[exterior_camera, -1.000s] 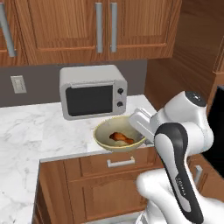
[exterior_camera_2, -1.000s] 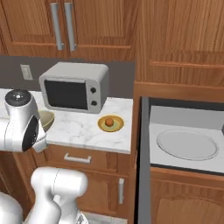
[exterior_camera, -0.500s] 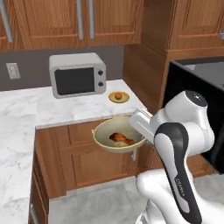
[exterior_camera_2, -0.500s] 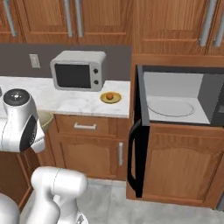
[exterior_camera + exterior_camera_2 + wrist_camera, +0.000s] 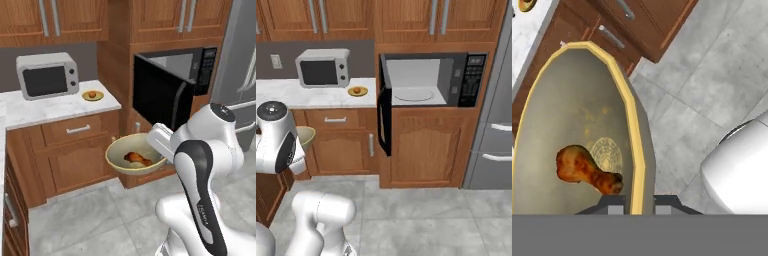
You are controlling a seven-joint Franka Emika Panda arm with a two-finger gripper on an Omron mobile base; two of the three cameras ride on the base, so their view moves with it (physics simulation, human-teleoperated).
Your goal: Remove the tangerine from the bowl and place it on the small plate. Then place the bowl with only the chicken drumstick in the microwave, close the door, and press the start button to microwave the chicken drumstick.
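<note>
My gripper [image 5: 637, 202] is shut on the near rim of the olive-tan bowl [image 5: 572, 100], one fingertip inside the wall and one outside. The bowl [image 5: 133, 155] hangs level over the floor, in front of the lower cabinets, with the reddish-brown chicken drumstick [image 5: 587, 170] lying in it [image 5: 137, 159]. The tangerine [image 5: 92, 94] rests on the small plate [image 5: 93, 98] on the counter [image 5: 357, 91]. The black microwave [image 5: 428, 80] stands with its door [image 5: 160, 92] swung open to the left, cavity and glass turntable [image 5: 413, 94] showing. My arm hides most of the bowl [image 5: 306, 137] in the right base view.
A silver countertop oven [image 5: 47, 75] stands on the marble counter [image 5: 45, 110] left of the plate. The microwave keypad [image 5: 474, 77] sits right of the cavity. A steel fridge [image 5: 498, 125] stands at far right. Grey tiled floor [image 5: 421, 215] lies below.
The whole picture has shifted: the base has driven and turned right, from the counter toward the open built-in microwave. The bowl stays in my grip with the drumstick inside.
</note>
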